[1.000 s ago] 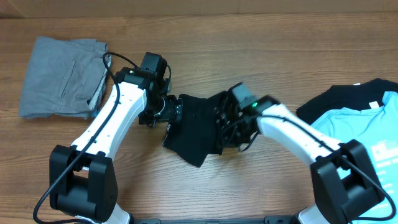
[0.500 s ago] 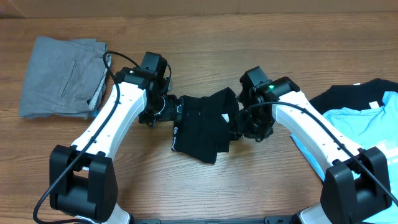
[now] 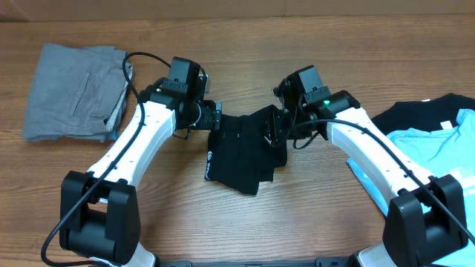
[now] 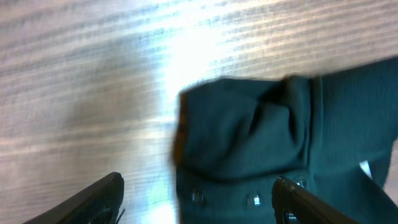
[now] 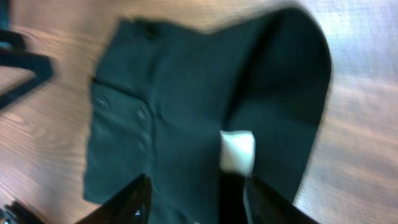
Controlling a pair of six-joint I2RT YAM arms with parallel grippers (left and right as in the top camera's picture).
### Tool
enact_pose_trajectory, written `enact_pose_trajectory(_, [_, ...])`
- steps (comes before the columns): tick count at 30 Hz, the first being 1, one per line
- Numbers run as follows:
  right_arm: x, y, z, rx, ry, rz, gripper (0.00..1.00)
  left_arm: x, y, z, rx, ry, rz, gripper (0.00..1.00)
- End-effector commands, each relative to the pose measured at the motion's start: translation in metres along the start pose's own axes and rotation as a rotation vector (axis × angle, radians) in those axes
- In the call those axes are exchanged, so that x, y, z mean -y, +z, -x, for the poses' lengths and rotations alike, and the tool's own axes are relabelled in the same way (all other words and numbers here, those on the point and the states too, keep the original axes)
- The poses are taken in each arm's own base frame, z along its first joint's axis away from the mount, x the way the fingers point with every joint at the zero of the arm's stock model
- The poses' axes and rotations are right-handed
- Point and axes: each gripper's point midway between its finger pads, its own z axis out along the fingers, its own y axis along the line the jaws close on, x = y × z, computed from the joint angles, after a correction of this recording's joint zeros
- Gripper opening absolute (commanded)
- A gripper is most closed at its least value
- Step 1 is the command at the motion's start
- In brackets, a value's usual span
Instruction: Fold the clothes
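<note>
A black garment (image 3: pixel 239 154) lies folded on the wooden table between both arms. In the left wrist view its bunched edge (image 4: pixel 249 134) shows two small buttons. My left gripper (image 3: pixel 213 119) hovers at the garment's upper left corner, open (image 4: pixel 199 202), with nothing held between its fingers (image 4: pixel 102 194). My right gripper (image 3: pixel 274 132) hangs over the garment's upper right part, also open (image 5: pixel 196 202). Below it lies the dark cloth (image 5: pixel 174 106) with a white label (image 5: pixel 237 151). Neither gripper pinches any cloth.
Folded grey shorts (image 3: pixel 74 89) lie at the far left. A black shirt (image 3: pixel 415 119) with a light blue shirt (image 3: pixel 445 159) on top sits at the right edge. Bare wood surrounds the black garment.
My right gripper opened, let go of the black garment and drew back upward. The garment now lies flatter and further right. My left gripper shifted slightly up.
</note>
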Motion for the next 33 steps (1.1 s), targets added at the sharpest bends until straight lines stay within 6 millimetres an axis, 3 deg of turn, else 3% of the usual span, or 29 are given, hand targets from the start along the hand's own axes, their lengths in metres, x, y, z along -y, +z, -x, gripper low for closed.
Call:
enact_pose_trajectory(1, [0.005,0.021,0.005,-0.018,0.001,0.005,0.62,-0.007,0.021,-0.008,-0.014,0.047,0.011,0.79])
enact_pose_trajectory(5, [0.016,0.049,0.010,-0.025,0.009,-0.005,0.62,-0.006,0.042,-0.014,-0.047,0.050,-0.015,0.74])
enact_pose_trajectory(7, [0.008,0.055,0.014,-0.020,0.000,0.050,0.48,-0.003,0.050,-0.015,-0.057,0.062,-0.043,0.73])
enact_pose_trajectory(8, [-0.001,0.054,0.016,-0.019,-0.007,0.102,0.29,-0.002,0.053,-0.015,-0.058,0.062,-0.053,0.73])
enact_pose_trajectory(10, [-0.014,0.047,0.019,-0.019,-0.014,0.167,0.07,0.000,0.055,-0.013,-0.053,0.063,-0.067,0.73])
enact_pose_trajectory(11, [-0.017,0.041,0.020,-0.018,-0.012,0.180,0.04,0.001,0.055,-0.012,-0.047,0.064,-0.069,0.74])
enact_pose_trajectory(15, [-0.010,0.013,0.021,-0.021,0.022,0.116,0.04,0.002,0.055,-0.006,-0.028,0.069,-0.074,0.79])
enact_pose_trajectory(17, [0.004,-0.007,0.018,-0.028,0.049,0.014,0.04,0.003,0.055,-0.007,-0.029,0.068,-0.074,0.80])
enact_pose_trajectory(22, [0.019,-0.013,-0.006,-0.107,0.140,-0.073,0.04,0.008,0.054,-0.002,-0.012,0.062,-0.104,0.86])
enact_pose_trajectory(24, [0.034,-0.010,-0.016,-0.125,0.192,-0.154,0.04,0.019,0.053,0.004,0.010,0.066,-0.162,0.87])
enact_pose_trajectory(27, [0.052,-0.005,-0.022,-0.119,0.267,-0.241,0.17,0.026,0.051,0.011,0.038,0.059,-0.200,0.88])
enact_pose_trajectory(30, [0.058,-0.003,-0.025,-0.129,0.285,-0.267,0.44,0.028,0.052,0.016,0.057,0.063,-0.205,0.88])
enact_pose_trajectory(32, [0.057,-0.004,-0.024,-0.128,0.286,-0.261,0.45,0.030,0.053,0.016,0.054,0.064,-0.219,0.87])
enact_pose_trajectory(33, [0.052,-0.004,-0.023,-0.132,0.275,-0.231,0.38,0.033,0.054,0.014,0.044,0.064,-0.240,0.84])
